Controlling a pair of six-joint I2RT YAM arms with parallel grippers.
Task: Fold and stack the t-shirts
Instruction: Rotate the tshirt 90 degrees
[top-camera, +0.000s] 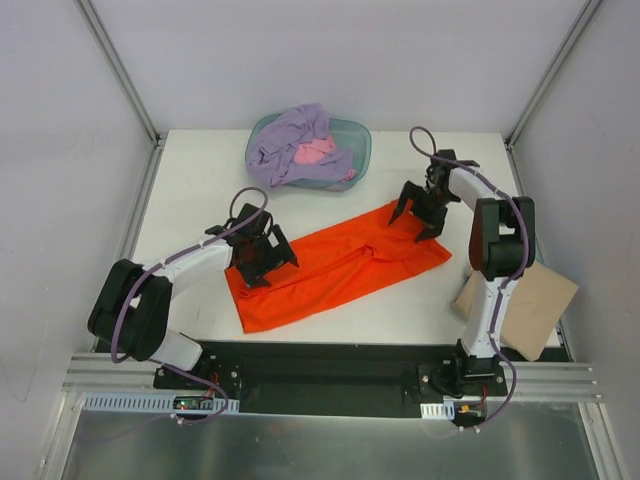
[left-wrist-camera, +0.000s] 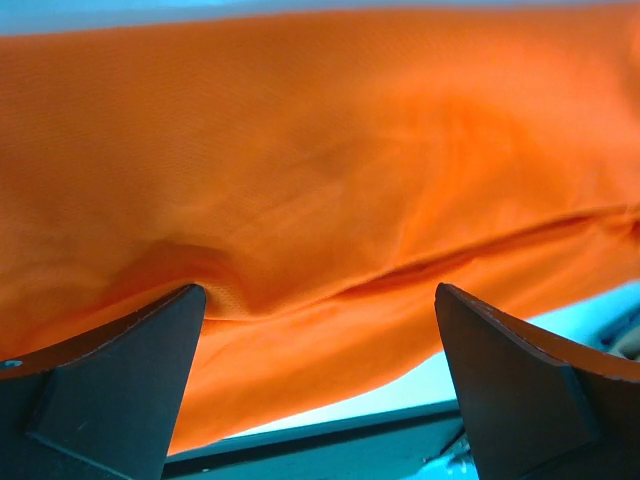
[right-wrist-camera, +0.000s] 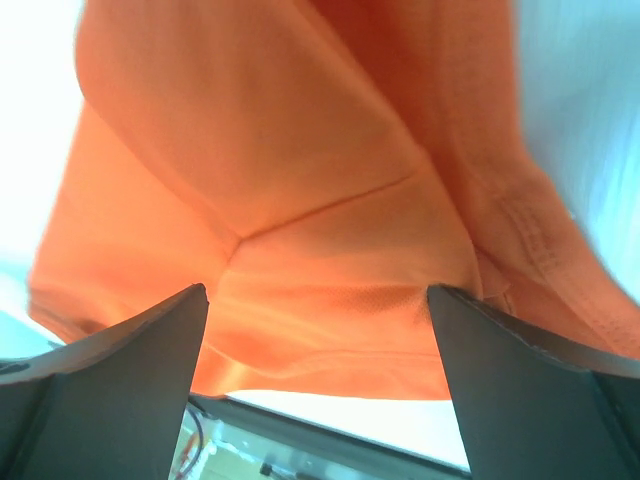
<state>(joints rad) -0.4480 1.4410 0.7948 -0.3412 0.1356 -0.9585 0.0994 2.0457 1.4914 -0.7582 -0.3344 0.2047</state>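
The orange-red t-shirt lies folded in a long strip across the middle of the table. My left gripper is open and sits over the strip's left end; in the left wrist view the orange cloth fills the space between its spread fingers. My right gripper is open over the strip's far right end; in the right wrist view the orange cloth with a seam lies between its fingers. The lavender-purple t-shirt and the pink t-shirt lie crumpled in the tub.
A translucent teal tub stands at the back middle of the table. A tan cardboard sheet lies at the right edge by the right arm's base. A black rail runs along the near edge.
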